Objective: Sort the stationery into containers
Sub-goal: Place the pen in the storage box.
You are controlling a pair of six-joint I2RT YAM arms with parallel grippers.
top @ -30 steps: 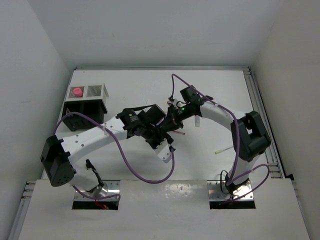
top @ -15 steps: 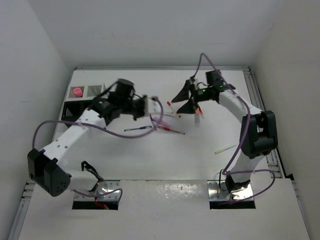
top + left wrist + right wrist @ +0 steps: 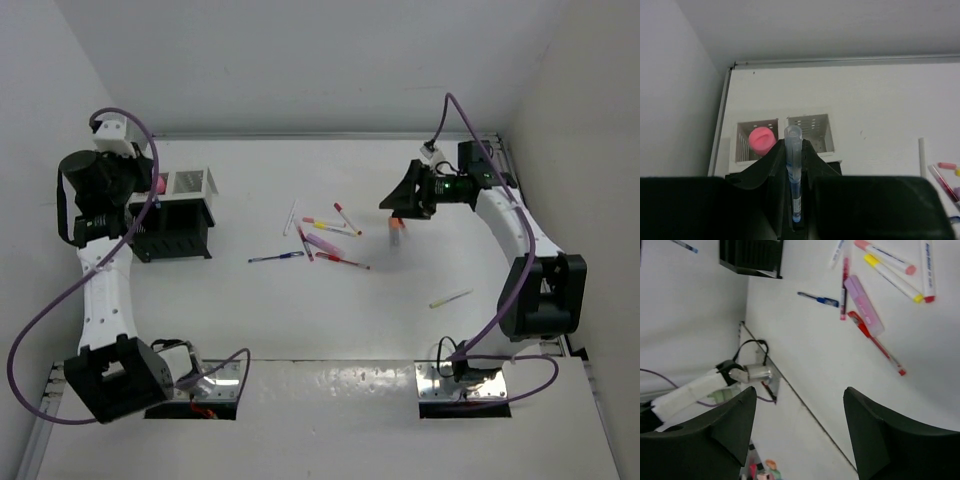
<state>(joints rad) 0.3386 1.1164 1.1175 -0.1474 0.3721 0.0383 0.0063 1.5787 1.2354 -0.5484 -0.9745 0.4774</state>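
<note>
My left gripper (image 3: 793,144) is shut on a clear blue pen (image 3: 792,165) that stands upright between its fingers. It hangs at the far left over the black organizer (image 3: 170,232) and the white perforated bin (image 3: 810,131). A pink piece (image 3: 762,140) lies in the bin's left cell. My right gripper (image 3: 404,196) is open and holds nothing, raised at the right. Loose stationery lies mid-table: a blue pen (image 3: 277,257), a pink marker (image 3: 322,243), a red pen (image 3: 875,342) and a yellow-tipped marker (image 3: 892,277).
An orange-and-white piece (image 3: 396,232) lies just below the right gripper. A yellow pencil (image 3: 450,298) lies alone toward the right front. Purple cables loop off both arms. White walls close the table on the left, back and right.
The two grippers were together at mid-table. The left arm has swung far left with the blue pen. The right gripper has opened and drawn back to the right.
</note>
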